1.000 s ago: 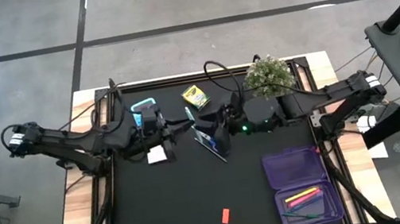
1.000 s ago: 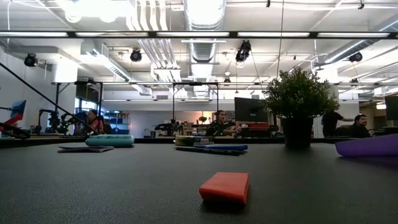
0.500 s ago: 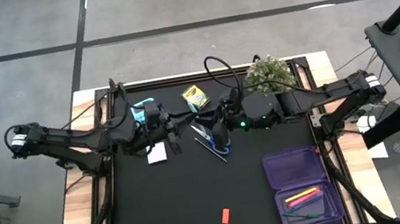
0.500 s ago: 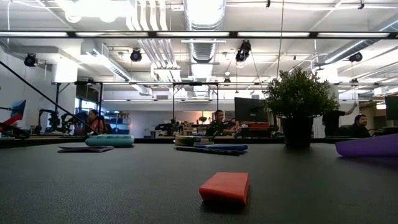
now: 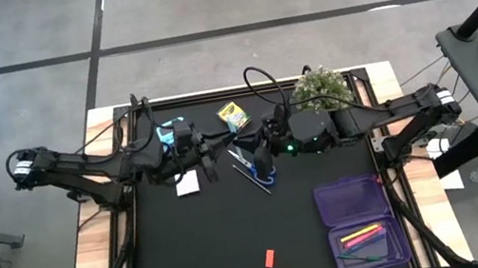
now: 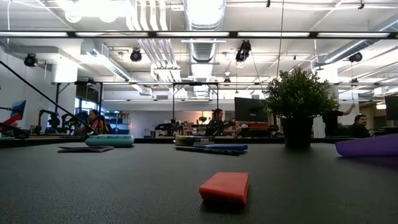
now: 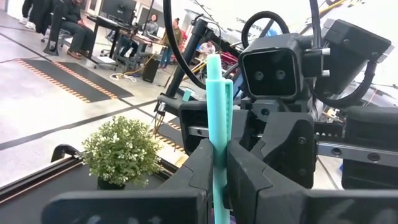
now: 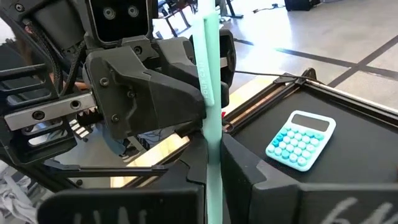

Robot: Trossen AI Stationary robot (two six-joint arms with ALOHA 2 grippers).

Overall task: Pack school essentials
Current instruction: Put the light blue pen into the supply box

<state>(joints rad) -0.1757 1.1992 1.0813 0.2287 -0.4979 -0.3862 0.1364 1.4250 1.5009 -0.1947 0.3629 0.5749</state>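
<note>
A thin teal pen (image 7: pixel 214 106) (image 8: pixel 208 62) stands upright in the air over the far middle of the table. My left gripper (image 7: pixel 219 155) (image 5: pixel 215 149) and my right gripper (image 8: pixel 211 149) (image 5: pixel 256 148) face each other, both shut on it. A yellow crayon box (image 5: pixel 233 114), a white note pad (image 5: pixel 187 184) and blue-handled scissors with a pen (image 5: pixel 250 171) lie flat on the mat. An orange eraser (image 5: pixel 268 259) (image 6: pixel 225 186) lies near the front edge. My left gripper pinches the teal pen's shaft (image 7: pixel 217 167) between its two fingers, below the clip. The fingers come level from the table's left and lie across the pen. The pen stands upright, clear of the table. My right gripper pinches the same pen's shaft (image 8: pixel 212 146) between its two fingers. It comes level from the table's right, across the pen, opposite my left gripper. The pen rises upright above the fingers.
A translucent purple case (image 5: pixel 361 222) lies open at the front right with pink and yellow pens inside. A potted plant (image 5: pixel 320 89) stands at the far right behind my right arm. A teal calculator (image 5: pixel 171 128) (image 8: pixel 301 140) lies at the far left.
My left gripper has carried the teal pen toward the table's right edge, up to my right gripper. My right gripper has edged toward it and shut on the pen.
</note>
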